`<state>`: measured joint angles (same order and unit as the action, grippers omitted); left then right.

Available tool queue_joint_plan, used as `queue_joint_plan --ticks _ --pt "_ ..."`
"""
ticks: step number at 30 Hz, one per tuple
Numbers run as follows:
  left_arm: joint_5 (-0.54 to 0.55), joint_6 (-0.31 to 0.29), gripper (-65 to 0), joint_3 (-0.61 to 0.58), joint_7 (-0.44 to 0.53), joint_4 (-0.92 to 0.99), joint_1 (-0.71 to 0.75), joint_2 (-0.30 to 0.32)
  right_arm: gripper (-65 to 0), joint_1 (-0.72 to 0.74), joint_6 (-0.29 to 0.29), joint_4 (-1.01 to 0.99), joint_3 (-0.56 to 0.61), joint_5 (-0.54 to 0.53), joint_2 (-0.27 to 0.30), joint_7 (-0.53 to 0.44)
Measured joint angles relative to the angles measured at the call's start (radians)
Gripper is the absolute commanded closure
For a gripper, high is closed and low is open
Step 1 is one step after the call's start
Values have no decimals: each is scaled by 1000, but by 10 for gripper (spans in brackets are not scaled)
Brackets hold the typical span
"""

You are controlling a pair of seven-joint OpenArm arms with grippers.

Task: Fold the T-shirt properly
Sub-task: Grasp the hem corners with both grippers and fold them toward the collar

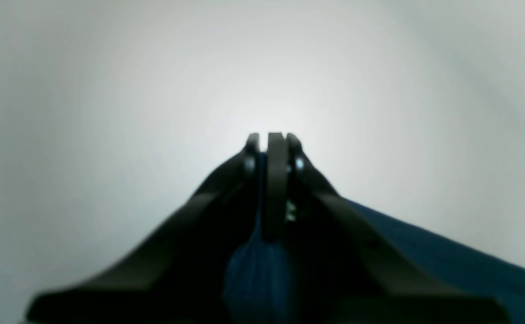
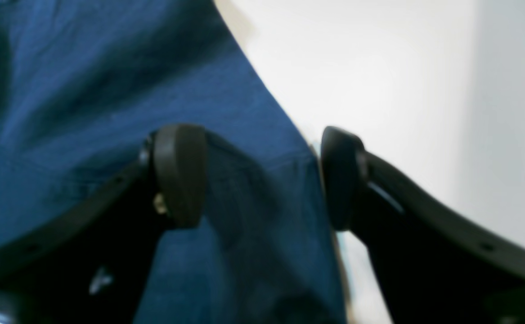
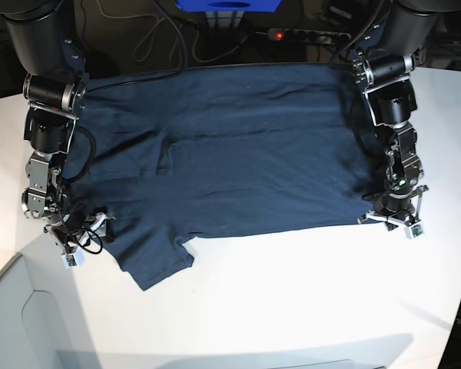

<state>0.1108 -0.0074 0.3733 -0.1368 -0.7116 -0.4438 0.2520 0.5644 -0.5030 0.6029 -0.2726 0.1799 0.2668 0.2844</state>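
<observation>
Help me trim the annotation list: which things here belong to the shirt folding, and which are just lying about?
Belongs to the job:
T-shirt
left gripper, shut on the T-shirt's edge
right gripper, open over the T-shirt's edge

Just lying about:
power strip
cables
blue box

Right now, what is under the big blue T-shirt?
A white table shows all around the T-shirt, so the shirt lies on it. Whatever else might sit beneath the cloth is covered and cannot be seen.

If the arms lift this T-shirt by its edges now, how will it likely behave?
Probably floppy: the T-shirt lies wrinkled and flat on the table, so it should sag. Likely light. Held only by the left gripper, it might drape unevenly.
</observation>
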Motion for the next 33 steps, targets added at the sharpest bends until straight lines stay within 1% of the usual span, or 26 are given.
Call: queue_joint_plan --ticks 1,3,4,5,6,8,11,19,22,25,26,31,33 --pt "0 0 0 0 0 0 0 0 -241 0 0 0 0 0 1 0" --pt "0 0 0 0 0 0 0 0 -56 0 0 0 0 -1 2 4" --pt "0 0 0 0 0 0 0 0 0 0 0 0 0 -1 2 7" --pt "0 0 0 0 0 0 0 0 0 0 0 0 1 -1 2 7" --pt "0 0 0 0 -7 -8 1 -2 -27 0 0 0 1 0 2 8" --pt "0 4 0 0 -47 -53 12 -5 -3 0 0 0 1 -1 2 7" --pt "2 5 0 0 -55 -167 62 -9 -1 -11 -1 40 -1 3 -3 32" --pt "2 3 0 -2 -51 -385 156 -42 -1 -150 -1 326 -3 0 -6 40" --pt "-1 13 0 6 -53 -449 197 -60 -1 -207 -1 420 -4 2 -6 40" --pt "2 6 0 3 -60 -530 237 -70 -1 -271 -1 520 -3 2 -7 37" --pt "5 1 0 2 -48 -554 253 -71 -1 -290 -1 547 -4 -2 -6 36" --pt "2 11 0 8 -54 -660 312 -90 -1 -390 -1 684 -6 3 -5 36" --pt "5 0 0 6 -51 -709 346 -94 -1 -430 -1 742 -6 -4 -6 28"
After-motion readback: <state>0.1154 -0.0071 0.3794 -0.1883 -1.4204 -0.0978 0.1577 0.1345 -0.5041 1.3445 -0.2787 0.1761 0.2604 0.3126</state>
